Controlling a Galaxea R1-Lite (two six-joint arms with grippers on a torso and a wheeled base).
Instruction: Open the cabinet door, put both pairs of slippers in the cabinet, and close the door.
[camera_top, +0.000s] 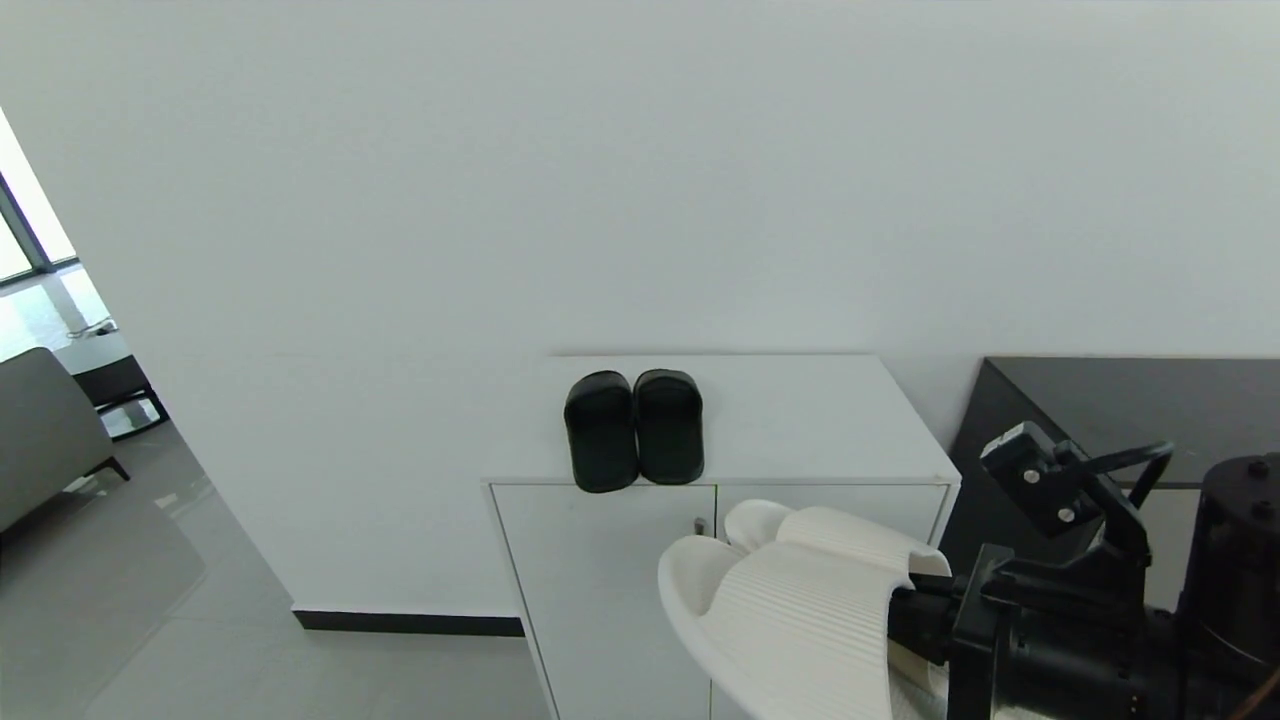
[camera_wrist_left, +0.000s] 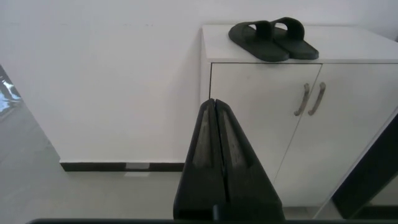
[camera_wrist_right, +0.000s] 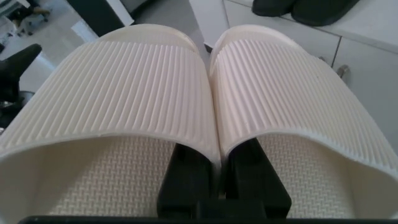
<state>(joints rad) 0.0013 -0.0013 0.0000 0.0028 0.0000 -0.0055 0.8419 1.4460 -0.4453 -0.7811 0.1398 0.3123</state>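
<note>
On top of the white cabinet (camera_top: 800, 410), a pair of black slippers (camera_top: 633, 428) lies side by side, the two touching. They sit left of the middle, with their near ends at the front edge and well apart from the right-hand corners. Both cabinet doors (camera_wrist_left: 261, 118) are shut, and their two slim metal handles (camera_wrist_left: 309, 99) stand upright next to each other where the doors meet.

A pair of white slippers (camera_top: 800, 610) with ribbed straps hangs in the air in front of the right door, below the level of the cabinet top and not touching the cabinet. Their open ends face the arm. The right jaws are clenched on this pair: one dark finger (camera_wrist_right: 186, 180) reaches into each slipper, and together they pinch the two inner sides that press against each other. From the head view, the slippers cover most of the handles.

The left jaws are pressed flat together with nothing between them. They are high above the floor (camera_wrist_left: 37, 186), facing the cabinet's left front corner and apart from it.

A dark baseboard (camera_top: 400, 623) runs along the foot of the white wall (camera_top: 400, 200) left of the cabinet. A dark panel (camera_top: 1100, 410) stands just to the cabinet's right. A grey chair (camera_top: 40, 430) stands far off on the left.
</note>
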